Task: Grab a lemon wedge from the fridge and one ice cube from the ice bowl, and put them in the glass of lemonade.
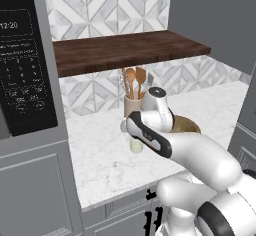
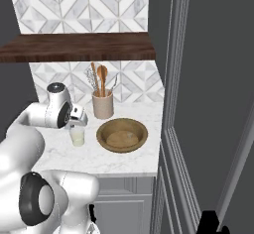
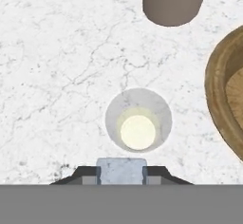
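Note:
The glass of lemonade (image 3: 138, 126) stands on the white marble counter, seen from straight above in the hand view, with pale yellow liquid inside. My gripper (image 3: 121, 174) hovers just above and beside it, shut on a pale clear ice cube (image 3: 121, 169) between the dark fingertips (image 3: 88, 175). From the base views, the glass (image 1: 136, 145) (image 2: 77, 137) sits directly under my gripper (image 2: 75, 124). The wooden ice bowl (image 2: 104, 129) (image 3: 219, 92) (image 1: 187, 125) lies just right of the glass. The fridge (image 2: 213, 104) rises at the right. The lemon wedge is out of view.
A tan crock (image 2: 103, 106) (image 1: 132, 105) (image 3: 173, 0) with wooden spoons stands behind the glass by the tiled wall. A dark wooden shelf (image 1: 125, 50) hangs over the counter. A black microwave (image 1: 20, 70) is built in at the left.

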Robot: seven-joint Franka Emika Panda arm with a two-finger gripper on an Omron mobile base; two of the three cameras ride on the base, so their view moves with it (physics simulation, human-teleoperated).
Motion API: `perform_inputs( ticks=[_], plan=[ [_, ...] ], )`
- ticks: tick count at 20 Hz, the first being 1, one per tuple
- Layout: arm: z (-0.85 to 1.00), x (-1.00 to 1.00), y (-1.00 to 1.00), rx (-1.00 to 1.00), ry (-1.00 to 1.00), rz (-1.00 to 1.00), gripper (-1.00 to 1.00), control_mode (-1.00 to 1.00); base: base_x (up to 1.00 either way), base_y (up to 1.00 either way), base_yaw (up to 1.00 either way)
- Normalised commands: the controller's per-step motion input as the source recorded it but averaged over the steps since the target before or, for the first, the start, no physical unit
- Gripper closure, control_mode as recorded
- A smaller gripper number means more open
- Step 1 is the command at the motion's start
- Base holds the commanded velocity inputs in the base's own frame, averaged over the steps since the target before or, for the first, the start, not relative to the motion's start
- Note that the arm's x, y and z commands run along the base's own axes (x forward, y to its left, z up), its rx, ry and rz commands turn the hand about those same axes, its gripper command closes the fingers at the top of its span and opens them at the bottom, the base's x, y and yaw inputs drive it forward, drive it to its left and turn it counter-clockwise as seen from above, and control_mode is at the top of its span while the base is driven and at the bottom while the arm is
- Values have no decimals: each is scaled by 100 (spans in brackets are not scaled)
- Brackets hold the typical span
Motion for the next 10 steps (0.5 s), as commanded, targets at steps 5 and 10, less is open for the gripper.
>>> perform_inputs(
  ticks=[5,10],
  plan=[
    [-25,38,12,-2,0,0,100,-100,0,0,0],
    [-8,32,1,0,0,0,100,-100,0,0,0]
  ],
)
